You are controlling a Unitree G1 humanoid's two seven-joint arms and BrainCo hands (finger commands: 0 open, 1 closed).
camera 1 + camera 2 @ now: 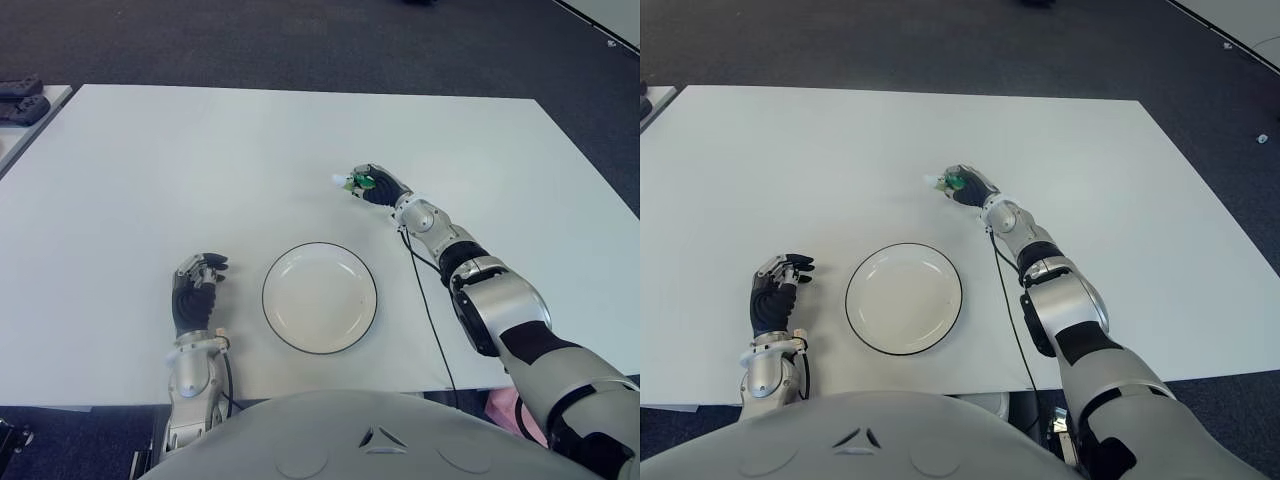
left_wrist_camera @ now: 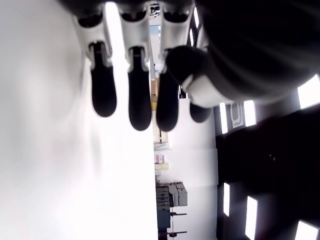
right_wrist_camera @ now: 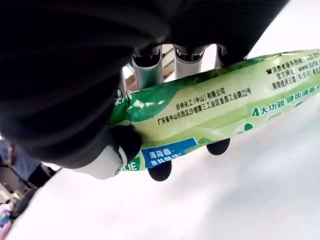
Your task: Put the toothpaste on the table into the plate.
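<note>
A green and white toothpaste tube is held in my right hand, whose fingers curl around it. In the eye views only the tube's white end pokes out of the fist, over the white table beyond the plate. The white plate with a dark rim sits near the table's front edge, with nothing in it. It lies nearer to me and slightly left of the right hand. My left hand shows left of the plate, holding nothing, its fingers only loosely bent.
A black cable runs along my right arm down to the table's front edge. Dark objects sit on a separate surface at the far left. Dark carpet surrounds the table.
</note>
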